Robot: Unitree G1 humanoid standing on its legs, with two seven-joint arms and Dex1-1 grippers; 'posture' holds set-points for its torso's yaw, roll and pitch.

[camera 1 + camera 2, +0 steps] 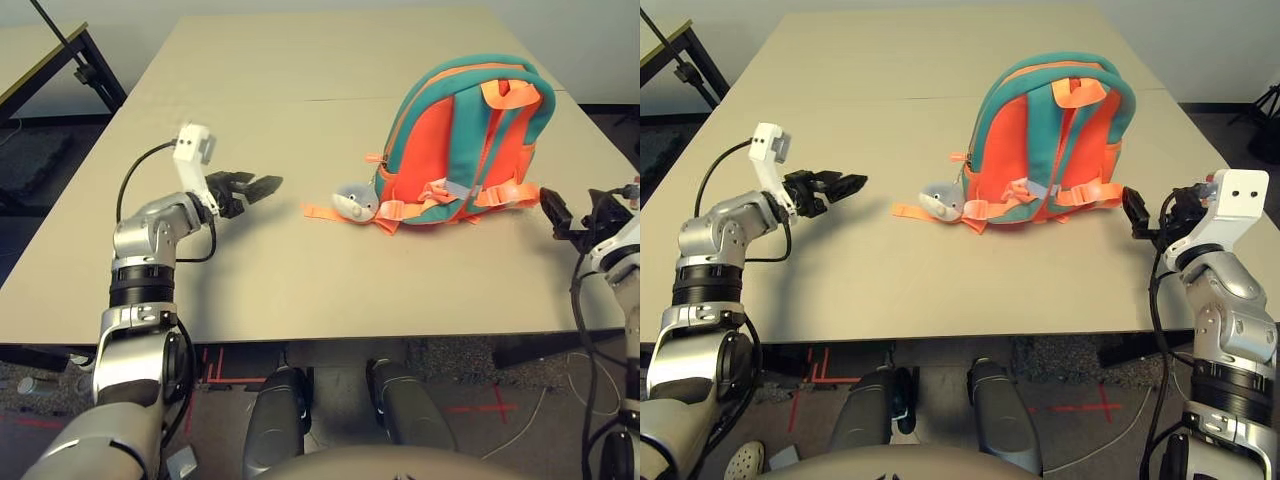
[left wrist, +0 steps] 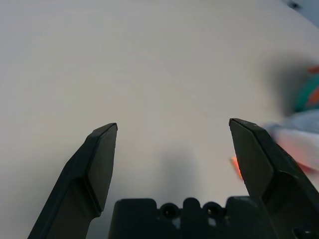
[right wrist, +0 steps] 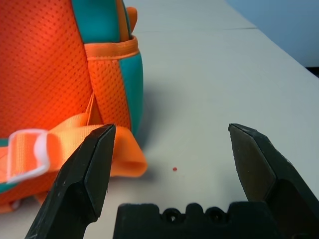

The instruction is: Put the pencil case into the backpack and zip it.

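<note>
One backpack point(image 1: 455, 150) with one plush toy point(image 1: 356, 202), between two open grippers

The backpack point(image 1: 428, 150) is orange and teal, its plush toy point(image 1: 355, 203) grey and white.

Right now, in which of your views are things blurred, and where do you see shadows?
Left wrist view: the plush toy and the backpack's edge are blurred, with a soft shadow beside them. Right wrist view: the backpack's mesh is crisp, and a soft shadow falls on the table beside it. Left eye view: a faint shadow lies below the left gripper.
</note>
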